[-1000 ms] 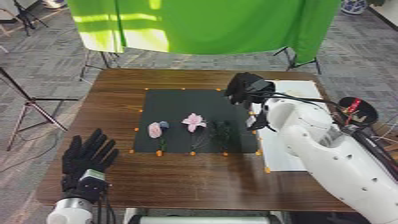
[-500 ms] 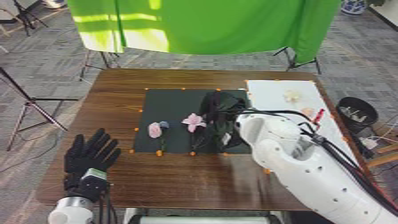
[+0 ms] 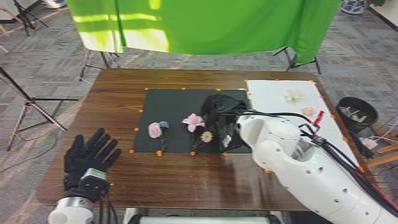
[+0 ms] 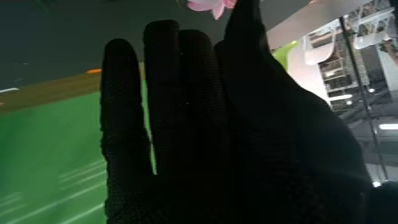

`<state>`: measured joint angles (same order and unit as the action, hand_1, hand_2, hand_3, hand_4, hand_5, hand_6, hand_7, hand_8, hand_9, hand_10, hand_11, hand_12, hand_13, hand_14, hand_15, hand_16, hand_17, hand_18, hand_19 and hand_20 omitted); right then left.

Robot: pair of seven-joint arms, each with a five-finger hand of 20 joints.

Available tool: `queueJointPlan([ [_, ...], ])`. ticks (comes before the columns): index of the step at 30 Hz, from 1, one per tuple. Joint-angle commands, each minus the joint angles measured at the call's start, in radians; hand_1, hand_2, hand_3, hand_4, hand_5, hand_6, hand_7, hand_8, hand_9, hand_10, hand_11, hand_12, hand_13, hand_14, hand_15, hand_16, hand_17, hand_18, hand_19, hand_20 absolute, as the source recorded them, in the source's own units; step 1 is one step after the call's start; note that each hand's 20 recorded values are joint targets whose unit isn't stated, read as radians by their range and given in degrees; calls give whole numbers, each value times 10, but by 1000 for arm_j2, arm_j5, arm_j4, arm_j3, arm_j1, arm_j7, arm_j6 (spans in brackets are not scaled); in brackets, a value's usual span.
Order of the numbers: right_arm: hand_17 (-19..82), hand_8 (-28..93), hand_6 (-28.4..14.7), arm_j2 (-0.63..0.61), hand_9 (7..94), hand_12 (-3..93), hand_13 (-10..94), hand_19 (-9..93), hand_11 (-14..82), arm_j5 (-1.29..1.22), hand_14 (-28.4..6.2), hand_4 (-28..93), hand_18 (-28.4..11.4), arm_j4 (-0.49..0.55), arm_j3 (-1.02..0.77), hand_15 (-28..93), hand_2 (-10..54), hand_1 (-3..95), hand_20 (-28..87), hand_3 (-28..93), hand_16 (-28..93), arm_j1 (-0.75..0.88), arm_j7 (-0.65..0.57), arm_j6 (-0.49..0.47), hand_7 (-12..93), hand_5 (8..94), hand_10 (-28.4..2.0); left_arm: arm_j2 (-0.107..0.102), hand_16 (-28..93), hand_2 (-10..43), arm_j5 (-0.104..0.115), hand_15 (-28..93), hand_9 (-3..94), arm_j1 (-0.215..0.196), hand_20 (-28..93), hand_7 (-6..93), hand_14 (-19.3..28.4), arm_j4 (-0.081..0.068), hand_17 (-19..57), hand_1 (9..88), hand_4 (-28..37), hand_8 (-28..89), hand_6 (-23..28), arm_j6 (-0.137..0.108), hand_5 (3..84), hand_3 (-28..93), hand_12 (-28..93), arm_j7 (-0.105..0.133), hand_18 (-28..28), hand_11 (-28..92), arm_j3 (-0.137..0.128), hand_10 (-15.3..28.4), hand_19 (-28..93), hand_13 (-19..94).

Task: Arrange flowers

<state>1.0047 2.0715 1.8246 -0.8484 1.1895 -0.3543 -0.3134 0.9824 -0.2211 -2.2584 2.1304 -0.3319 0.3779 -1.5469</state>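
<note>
In the head view, my right hand [image 3: 222, 109] is over the right part of the black mat [image 3: 169, 105], covering some of it. A small tan flower [image 3: 207, 136] lies at its near left side, close to a pink lily [image 3: 193, 122]. Farther left on the mat are a pink rose [image 3: 155, 130] and a small bluish flower [image 3: 164, 126]. My left hand [image 3: 89, 156] hovers open over the wood left of the mat. In the right wrist view, my right hand [image 4: 191, 135] has straight fingers, with pink petals [image 4: 211, 6] beyond them.
A white board [image 3: 275, 90] at the table's right side bears a cream flower [image 3: 292, 95] and a peach flower [image 3: 308, 111]. A dark bin [image 3: 357, 111] stands off the table's right edge. Orange markers line the mat.
My right hand has moved left and nearer from the mat's back right corner, uncovering the cream and peach flowers. The tan flower has come into sight beside it. The left hand has barely changed.
</note>
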Motion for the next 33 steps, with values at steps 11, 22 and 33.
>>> queueJointPlan([
  [11,186,-134,3,-239,453,126,453,532,56,8,-96,-283,-173,-21,-304,151,-71,449,155,765,204,90,-123,62,154,461,-122,13,-85,179,26,337,230,-30,67,108,160,-15,-82,198,-283,-82,98,7,370,683,50,19,138,229,18,154,322,155],
  [22,161,-115,-21,-341,375,110,336,473,33,-121,-109,-283,-180,-105,-433,96,-75,378,151,735,160,140,-246,-105,118,411,-128,3,-88,178,38,341,247,-42,68,109,163,-7,-82,198,-283,-83,98,7,373,683,50,31,139,234,15,156,322,166],
  [33,196,-129,-4,-343,396,97,365,388,38,-128,-86,-282,-155,-173,-385,115,-75,450,156,726,114,150,-201,-89,142,424,-115,-192,-88,177,56,339,251,-3,69,108,164,-20,-81,199,-283,-83,99,46,376,684,50,-32,138,234,20,157,321,168],
])
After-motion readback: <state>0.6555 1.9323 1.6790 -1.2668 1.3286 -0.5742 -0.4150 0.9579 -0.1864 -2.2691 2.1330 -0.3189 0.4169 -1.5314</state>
